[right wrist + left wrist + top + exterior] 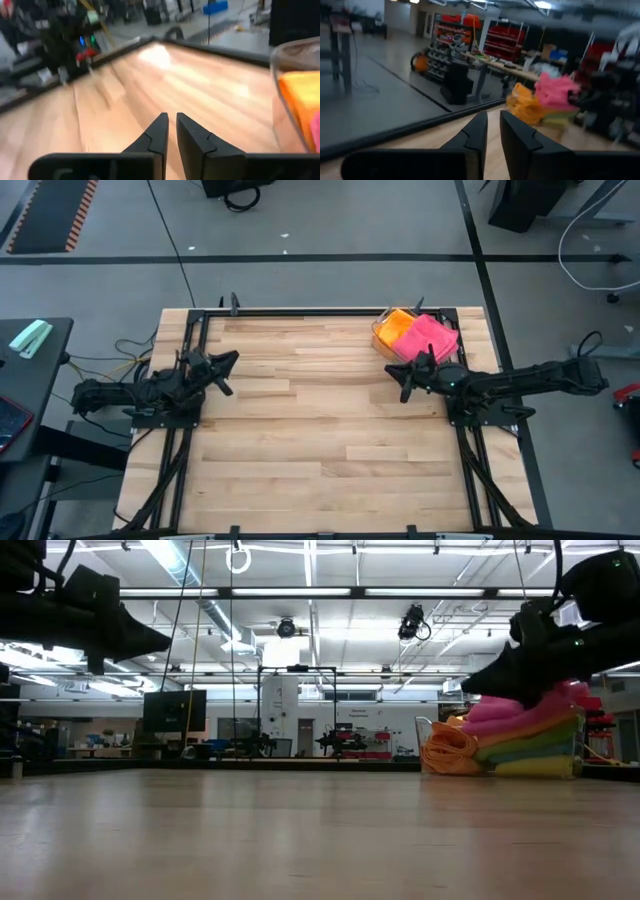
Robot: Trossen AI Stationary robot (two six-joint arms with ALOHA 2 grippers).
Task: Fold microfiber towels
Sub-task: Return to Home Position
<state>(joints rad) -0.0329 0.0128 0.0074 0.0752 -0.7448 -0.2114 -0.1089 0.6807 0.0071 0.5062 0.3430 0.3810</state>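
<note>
The microfiber towels (pixel 525 730) lie stacked in a clear plastic tray (pixel 379 330) at the table's far right corner. A pink towel (pixel 432 336) is on top, an orange one (pixel 397 327) bulges beside it, and green and yellow layers lie below. My right gripper (pixel 404 380) hovers just in front of the tray, pointing toward the table's left, with its fingers (pixel 161 127) nearly together and nothing between them. My left gripper (pixel 228 363) hovers over the table's left side, pointing right, with only a narrow slit between its fingers (pixel 479 127) and nothing in it.
A black metal frame (pixel 300 311) runs along the table's far edge and along both sides by the arm bases. Bare wood (pixel 320 440) spreads between the two arms and toward the near edge. Beyond the table there are floor cables, shelving and other workshop gear.
</note>
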